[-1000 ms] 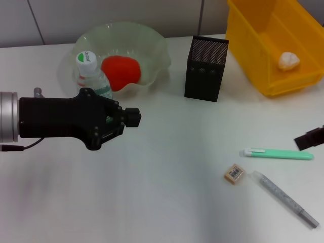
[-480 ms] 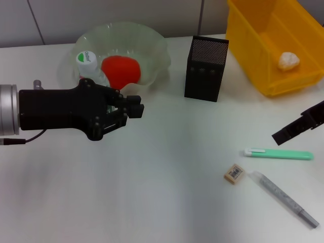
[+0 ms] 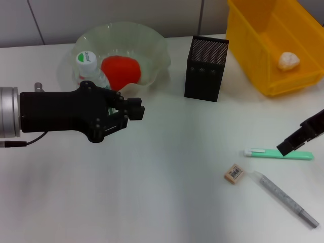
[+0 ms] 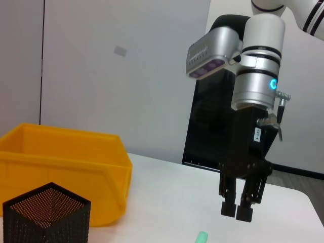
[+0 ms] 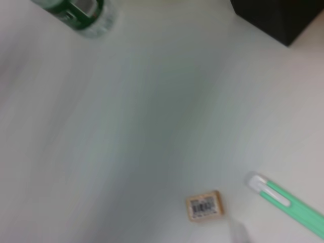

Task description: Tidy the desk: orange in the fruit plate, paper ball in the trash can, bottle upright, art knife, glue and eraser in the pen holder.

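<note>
The right end effector (image 3: pixel 286 147) hangs just above the green art knife (image 3: pixel 278 154) at the right of the desk (image 3: pixel 167 192), its two fingers close together with only a narrow gap and nothing between them, as the left wrist view shows. The left end effector (image 3: pixel 132 109) sits at the left, just in front of the upright bottle (image 3: pixel 91 71); whether its fingers grip anything I cannot tell.

The step in hand looks like picking up the art knife. To do it well, the fingers should spread first, come down across the knife's narrow width near its middle, and close squarely so it does not pivot on the way to the black mesh pen holder (image 3: pixel 206 69).

By size: the yellow trash can (image 3: pixel 271 76) at far right holds the paper ball (image 3: pixel 288 61); the fruit plate (image 3: pixel 152 45) at far left holds the orange (image 3: pixel 120 72); the grey glue stick (image 3: pixel 286 198) and the small eraser (image 3: pixel 234 173) lie near the knife.

The bottle cap bears dark lettering, too small to read. The eraser carries a barcode sticker.
</note>
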`<action>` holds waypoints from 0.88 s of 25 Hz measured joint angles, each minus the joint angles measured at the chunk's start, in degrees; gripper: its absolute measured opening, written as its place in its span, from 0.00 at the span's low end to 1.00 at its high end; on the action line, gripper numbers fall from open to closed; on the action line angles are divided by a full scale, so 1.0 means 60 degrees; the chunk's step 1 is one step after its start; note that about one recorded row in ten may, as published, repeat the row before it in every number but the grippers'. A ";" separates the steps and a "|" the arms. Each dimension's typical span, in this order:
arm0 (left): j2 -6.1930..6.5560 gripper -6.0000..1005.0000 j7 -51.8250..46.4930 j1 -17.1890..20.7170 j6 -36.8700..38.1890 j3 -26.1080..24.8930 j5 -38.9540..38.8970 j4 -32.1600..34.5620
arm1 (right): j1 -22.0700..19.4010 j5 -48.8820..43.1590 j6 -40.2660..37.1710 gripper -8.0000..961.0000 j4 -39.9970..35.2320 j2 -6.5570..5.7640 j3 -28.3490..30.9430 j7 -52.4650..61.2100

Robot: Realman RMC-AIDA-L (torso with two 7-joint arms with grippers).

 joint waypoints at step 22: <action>-0.0004 0.14 0.0142 -0.0038 -0.0123 -0.0002 0.0002 -0.0584 | 0.0326 -0.1037 0.1586 0.43 0.0831 0.0148 -0.1213 -0.3166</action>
